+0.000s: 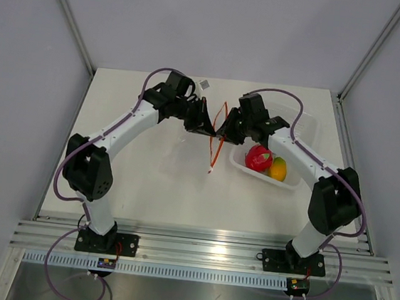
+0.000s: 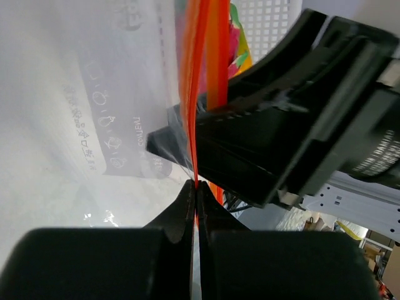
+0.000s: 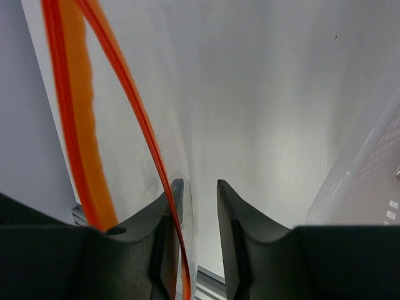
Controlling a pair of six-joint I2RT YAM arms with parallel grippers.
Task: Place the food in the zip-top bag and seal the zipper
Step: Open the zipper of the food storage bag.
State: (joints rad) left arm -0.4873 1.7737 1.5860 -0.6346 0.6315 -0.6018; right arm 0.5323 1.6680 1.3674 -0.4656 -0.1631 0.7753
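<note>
The clear zip-top bag hangs between my two grippers above the table's middle, and its orange-red zipper runs down toward the table. My left gripper is shut on the zipper strip, with its jaws pressed together. My right gripper is open. Bag film and one zipper strand lie against its left finger. The pink-red fruit with green leaves and the yellow-orange fruit lie in the tray. The dark red fruit is not in view.
The rigid clear tray stands right of centre, under my right forearm. Its perforated wall shows behind the bag in the left wrist view. A small white piece is part of my left gripper. Grey walls enclose the table.
</note>
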